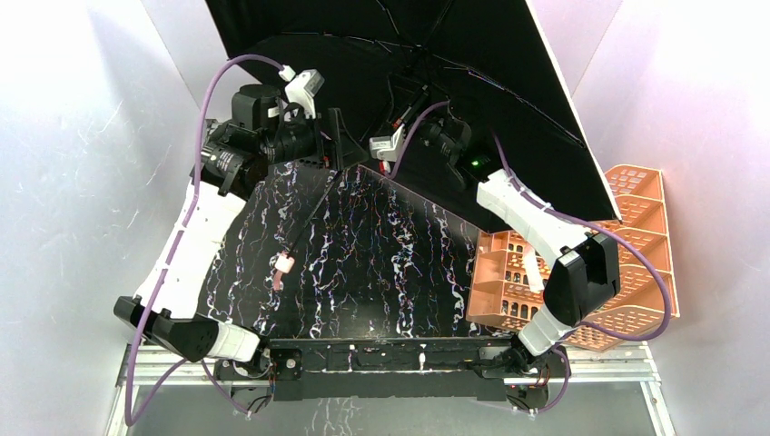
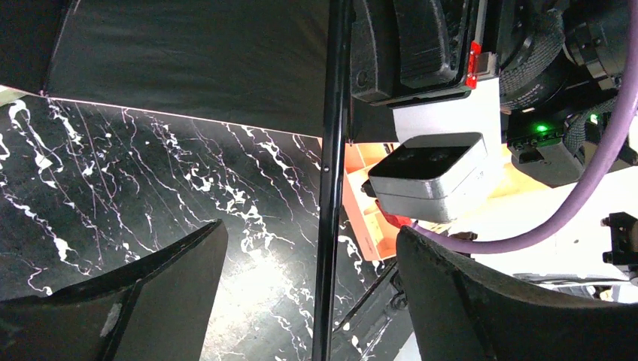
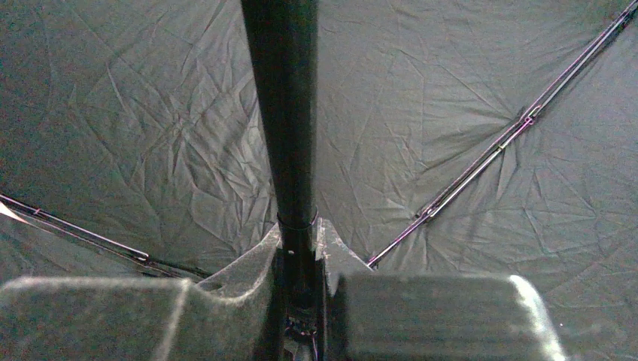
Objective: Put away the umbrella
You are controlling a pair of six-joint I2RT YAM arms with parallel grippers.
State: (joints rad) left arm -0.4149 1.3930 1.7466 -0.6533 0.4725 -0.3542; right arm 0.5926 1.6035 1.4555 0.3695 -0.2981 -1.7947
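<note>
The umbrella [image 1: 472, 73] stands open at the back, its black face towards the camera, a pale pink edge along its right side. Its thin black shaft [image 1: 313, 213] slants down to the pink handle and strap [image 1: 283, 264] over the table. My left gripper [image 1: 350, 154] is open, its fingers [image 2: 150, 293] wide on either side of the shaft [image 2: 331, 188] without touching it. My right gripper [image 1: 407, 98] is higher on the shaft under the canopy. In the right wrist view it [image 3: 299, 248] is shut on the shaft [image 3: 282, 113], with black fabric and ribs [image 3: 481, 158] behind.
An orange mesh rack [image 1: 636, 236] lies at the table's right edge, partly under the canopy and the right arm; it also shows in the left wrist view [image 2: 361, 203]. The table [image 1: 390, 263] is black marble-patterned. White walls close in on both sides.
</note>
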